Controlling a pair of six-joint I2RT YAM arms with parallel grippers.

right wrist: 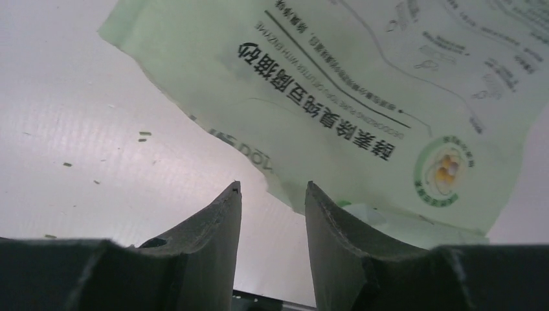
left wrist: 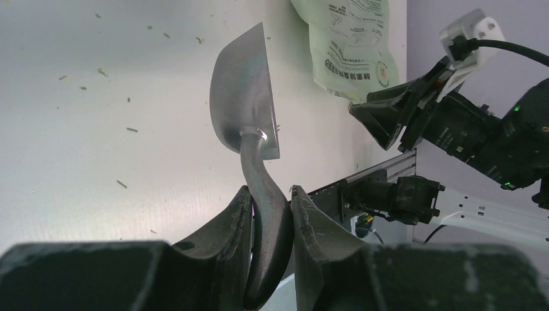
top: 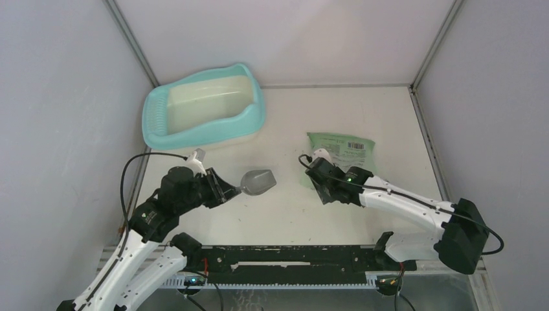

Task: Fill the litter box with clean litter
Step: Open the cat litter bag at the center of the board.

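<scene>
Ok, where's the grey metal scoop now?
Top view, left of centre: the scoop, clamped in the left gripper, in front of the turquoise plastic litter box, left of the green bag.

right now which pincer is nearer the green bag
Right. The right pincer sits at the near left edge of the bag; the left pincer is further left, holding the scoop.

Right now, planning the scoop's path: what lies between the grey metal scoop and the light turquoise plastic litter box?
Only bare white table in the top view; the grey metal scoop is apart from the light turquoise plastic litter box.
</scene>
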